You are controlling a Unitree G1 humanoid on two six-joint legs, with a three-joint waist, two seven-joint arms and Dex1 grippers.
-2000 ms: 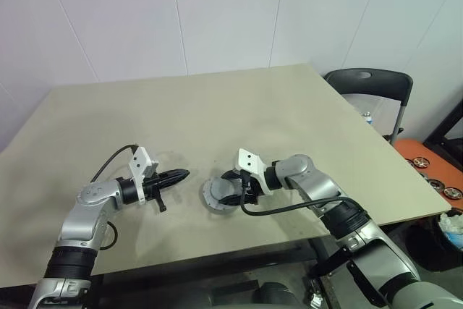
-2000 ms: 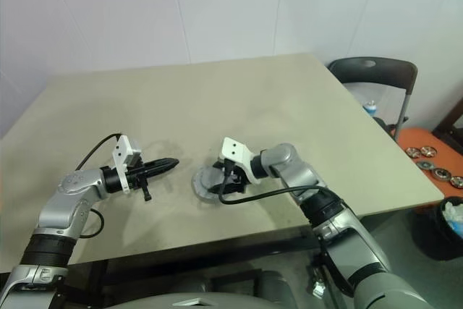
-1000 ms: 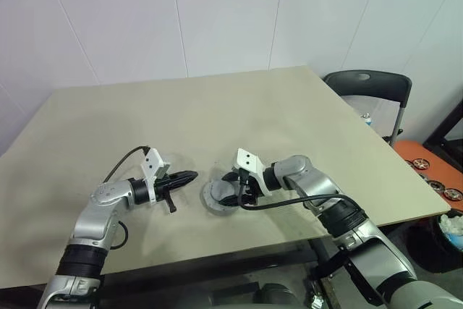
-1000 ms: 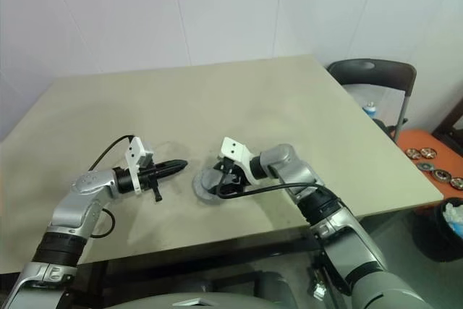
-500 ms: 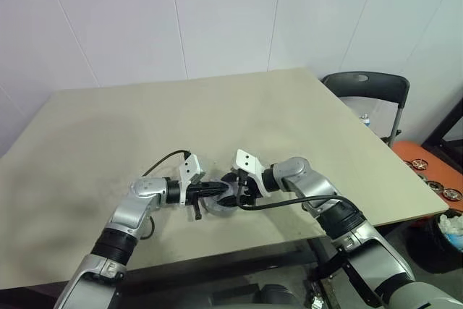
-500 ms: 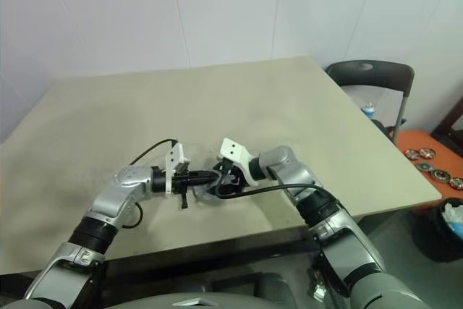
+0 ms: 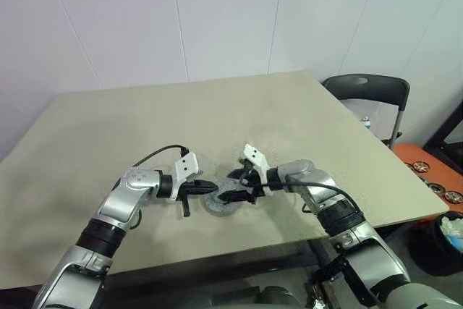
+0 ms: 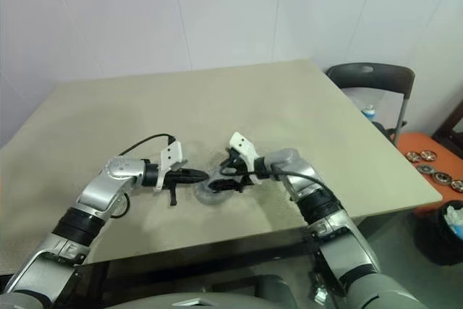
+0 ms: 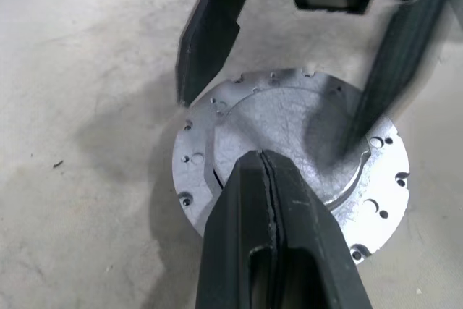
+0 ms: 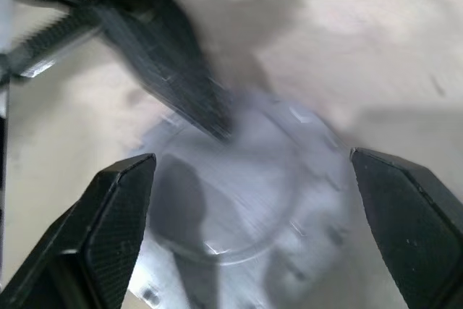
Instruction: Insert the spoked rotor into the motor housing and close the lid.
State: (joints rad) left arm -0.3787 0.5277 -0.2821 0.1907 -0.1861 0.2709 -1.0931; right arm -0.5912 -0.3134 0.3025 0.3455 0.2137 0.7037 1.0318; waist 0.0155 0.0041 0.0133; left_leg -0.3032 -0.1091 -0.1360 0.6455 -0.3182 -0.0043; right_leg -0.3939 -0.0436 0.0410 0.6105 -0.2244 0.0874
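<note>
Two claws meet over one silver-grey disc near the front of the bench (image 7: 87, 135). The left claw (image 9: 266, 179) has its black fingers pressed together with nothing between them, and its tip sits over the near part of the disc's face. The right claw (image 10: 253, 200) stands spread wide, one finger on each side of the disc, gripping nothing.

That disc is the lid (image 9: 289, 157): round, flat, with small holes around its rim. It lies flat on the bench, seemingly seated over the motor housing, though neither copper windings nor the spoked rotor can be made out beneath it. From the head cameras it lies between the two wrists, directly under both sets of fingers; whether the left tip actually touches the metal I cannot tell.

Judging by this, the step in hand is seating the lid. To do it well, the closed left tip should press straight down near the centre, not at the edge, so the lid does not tip or slide. The right fingers should stay astride the rim as a fence, closing only if the disc needs turning or centring. Slow, even pressure would help the notches settle.
</note>
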